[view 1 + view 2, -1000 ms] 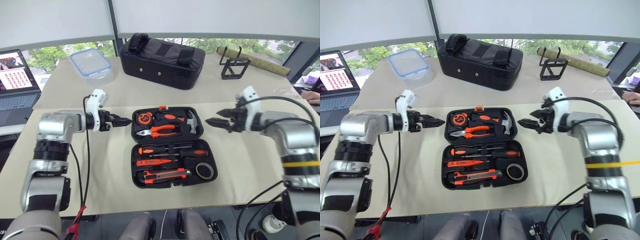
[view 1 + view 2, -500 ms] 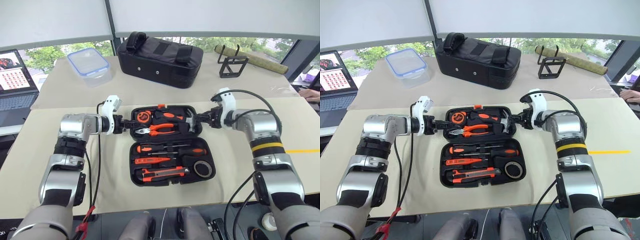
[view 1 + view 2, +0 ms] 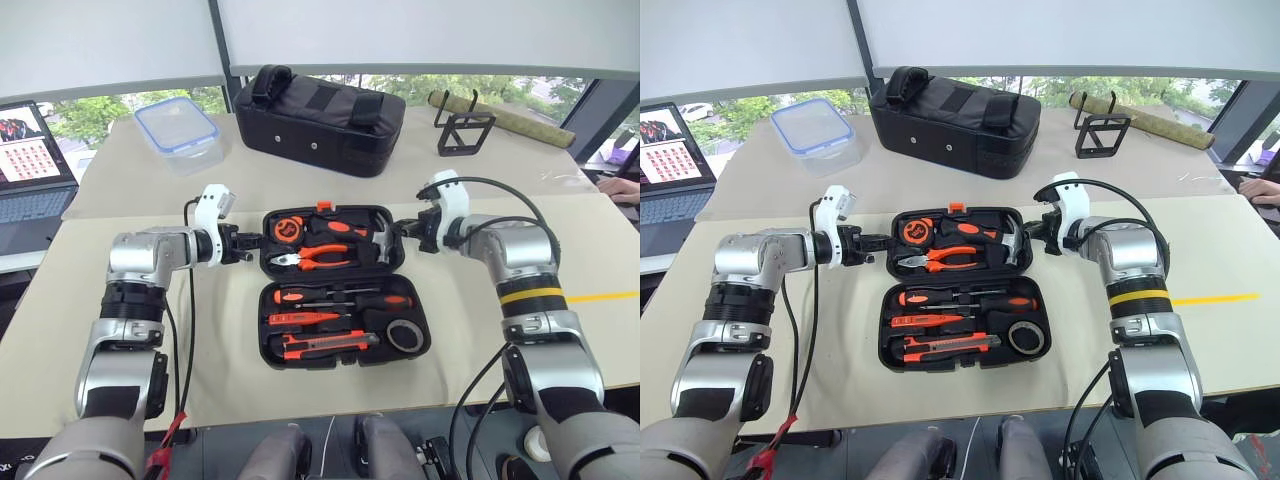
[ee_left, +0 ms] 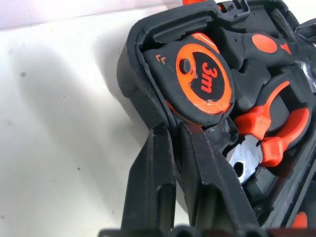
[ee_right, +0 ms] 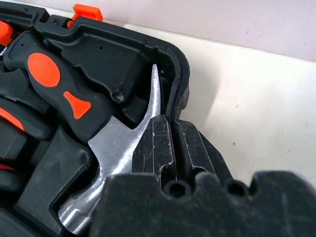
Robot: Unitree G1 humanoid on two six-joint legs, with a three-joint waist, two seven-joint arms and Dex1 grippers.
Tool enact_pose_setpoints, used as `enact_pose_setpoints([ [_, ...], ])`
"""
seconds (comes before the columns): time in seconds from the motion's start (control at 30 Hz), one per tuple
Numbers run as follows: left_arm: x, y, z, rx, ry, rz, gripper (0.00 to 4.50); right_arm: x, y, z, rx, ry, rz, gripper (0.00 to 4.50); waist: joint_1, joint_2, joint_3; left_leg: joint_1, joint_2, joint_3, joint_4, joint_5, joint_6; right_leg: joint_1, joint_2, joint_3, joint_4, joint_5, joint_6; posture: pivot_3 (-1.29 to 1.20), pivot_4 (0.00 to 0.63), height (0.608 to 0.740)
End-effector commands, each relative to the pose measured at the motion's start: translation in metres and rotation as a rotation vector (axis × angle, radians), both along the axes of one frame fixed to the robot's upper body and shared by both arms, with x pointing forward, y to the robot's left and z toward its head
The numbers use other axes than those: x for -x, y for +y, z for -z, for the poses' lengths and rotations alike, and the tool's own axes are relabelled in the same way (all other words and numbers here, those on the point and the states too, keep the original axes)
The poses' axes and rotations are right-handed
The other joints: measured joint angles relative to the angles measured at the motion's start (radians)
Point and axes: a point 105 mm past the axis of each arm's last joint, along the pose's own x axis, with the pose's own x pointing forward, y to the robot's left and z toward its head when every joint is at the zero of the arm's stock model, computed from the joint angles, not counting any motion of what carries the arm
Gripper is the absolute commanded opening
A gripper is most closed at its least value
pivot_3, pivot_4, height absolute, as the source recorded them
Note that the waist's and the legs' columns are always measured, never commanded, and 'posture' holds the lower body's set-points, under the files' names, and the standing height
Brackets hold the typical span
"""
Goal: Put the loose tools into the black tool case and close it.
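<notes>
Your left gripper (image 3: 250, 256) and right gripper (image 3: 398, 236) have closed in since a second ago, each now pinching a side rim of the open case (image 3: 345, 285) lid; tools sit inside, on the table (image 3: 480, 330).

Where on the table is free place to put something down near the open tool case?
Bare cloth lies in front of the black tool case, and between it and the black fabric bag. Crowded: both case ends, where the left gripper and right gripper pinch the far half's rim.
</notes>
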Motion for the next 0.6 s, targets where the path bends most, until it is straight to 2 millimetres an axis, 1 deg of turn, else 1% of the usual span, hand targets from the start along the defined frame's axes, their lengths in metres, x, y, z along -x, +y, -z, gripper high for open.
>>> enact_pose_setpoints([
  [0.03, -0.011, -0.021, -0.053, 0.063, -0.28, 0.028, 0.0, -0.004, 0.016, -0.064, -0.041, -0.276, -0.048, 0.06, 0.001, 0.0, 0.0, -0.001, 0.0, 0.0, 0.001, 0.0, 0.0, 0.0, 0.0, 0.0, 0.0, 0.0, 0.0, 0.0, 0.15, 0.716],
  [0.1, -0.015, -0.024, -0.068, 0.097, -0.342, 0.008, 0.0, -0.004, 0.017, -0.075, -0.042, -0.325, -0.043, 0.06, 0.0, 0.0, 0.0, -0.002, 0.0, 0.0, 0.001, 0.0, 0.0, -0.002, 0.0, 0.0, 0.0, 0.0, 0.0, 0.0, 0.15, 0.716],
  [0.17, -0.014, -0.028, -0.083, 0.109, -0.427, 0.023, 0.0, -0.001, 0.018, -0.086, -0.022, -0.397, -0.05, 0.06, -0.003, 0.0, 0.0, -0.003, 0.0, 0.0, 0.001, 0.0, 0.0, -0.003, 0.0, -0.001, 0.0, 0.0, 0.0, 0.0, 0.15, 0.716],
  [0.2, -0.012, -0.03, -0.086, 0.101, -0.458, 0.04, 0.0, 0.002, 0.019, -0.089, -0.007, -0.429, -0.062, 0.06, -0.005, 0.0, 0.0, -0.004, 0.0, 0.0, 0.001, 0.0, 0.0, -0.004, 0.0, 0.0, 0.0, 0.0, 0.0, 0.0, 0.15, 0.716],
  [0.23, -0.007, -0.033, -0.086, 0.073, -0.488, 0.071, 0.0, 0.007, 0.019, -0.089, -0.001, -0.451, -0.074, 0.06, -0.006, 0.0, 0.0, -0.005, 0.0, 0.0, 0.001, 0.0, 0.0, -0.005, 0.0, 0.0, 0.0, 0.0, 0.0, 0.0, 0.15, 0.716],
  [0.3, 0.003, -0.036, -0.078, 0.017, -0.52, 0.118, 0.0, 0.017, 0.02, -0.087, 0.008, -0.48, -0.095, 0.06, -0.008, 0.0, 0.0, -0.008, 0.0, 0.0, 0.001, 0.0, 0.0, -0.009, 0.0, 0.0, 0.001, 0.0, 0.0, 0.0, 0.15, 0.716],
  [0.4, 0.02, -0.032, -0.051, -0.06, -0.521, 0.151, 0.0, 0.034, 0.019, -0.072, 0.028, -0.506, -0.1, 0.06, -0.011, 0.0, 0.0, -0.01, 0.0, 0.0, 0.0, 0.0, 0.0, -0.013, -0.001, 0.0, 0.002, 0.0, 0.0, 0.0, 0.15, 0.716],
  [0.43, 0.027, -0.028, -0.043, -0.082, -0.532, 0.14, 0.0, 0.04, 0.017, -0.065, 0.051, -0.527, -0.094, 0.06, -0.011, 0.0, 0.0, -0.01, 0.0, 0.0, 0.0, 0.0, 0.0, -0.014, -0.001, 0.0, 0.003, 0.0, 0.0, 0.0, 0.15, 0.716],
  [0.53, 0.036, -0.018, -0.032, -0.106, -0.552, 0.086, 0.0, 0.054, 0.017, -0.052, 0.104, -0.59, -0.09, 0.06, -0.009, 0.0, -0.001, -0.009, -0.001, 0.001, 0.0, 0.0, 0.0, -0.015, -0.001, -0.001, 0.007, 0.0, 0.0, 0.0, 0.15, 0.716],
  [0.6, 0.041, -0.012, -0.027, -0.107, -0.552, 0.041, 0.0, 0.062, 0.017, -0.049, 0.11, -0.627, -0.082, 0.06, -0.005, 0.001, -0.001, -0.007, -0.001, 0.002, 0.0, 0.0, 0.0, -0.014, -0.001, -0.001, 0.007, 0.0, 0.0, 0.0, 0.15, 0.716],
])
